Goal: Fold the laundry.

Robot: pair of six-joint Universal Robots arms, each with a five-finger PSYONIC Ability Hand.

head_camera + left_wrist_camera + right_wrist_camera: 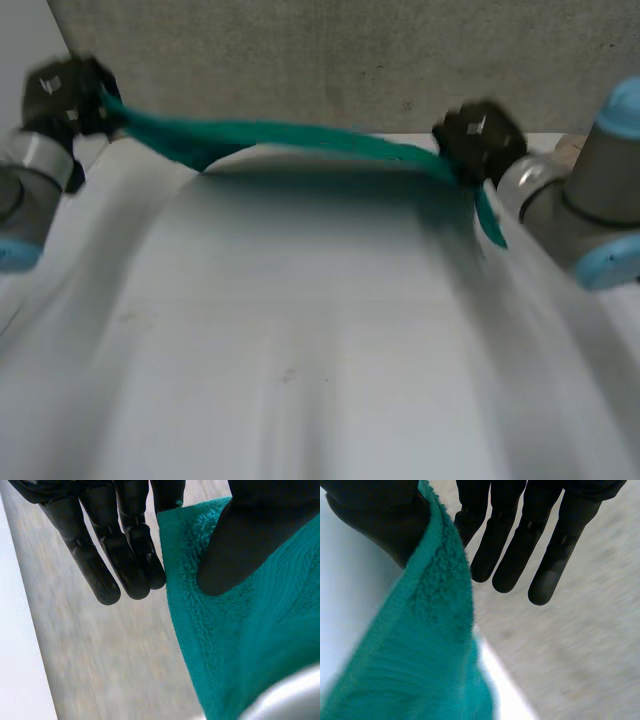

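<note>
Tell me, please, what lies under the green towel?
The towel hangs stretched between the left hand and the right hand. Under it shows the white table, in shadow. The towel covers part of the table's far edge.

Left robot hand point(65, 95), black, is raised at the end of the grey-jointed, blue-capped left arm point(28, 185). Its thumb point(250, 540) pinches a corner of the teal terry towel point(290, 140) against one finger; the other fingers point(117, 555) are straight and free. Right robot hand point(478, 138) is raised on the right arm point(585, 200), well apart from the left. Its thumb point(375, 520) pinches the towel edge and its fingers point(515, 550) are straight.
</note>
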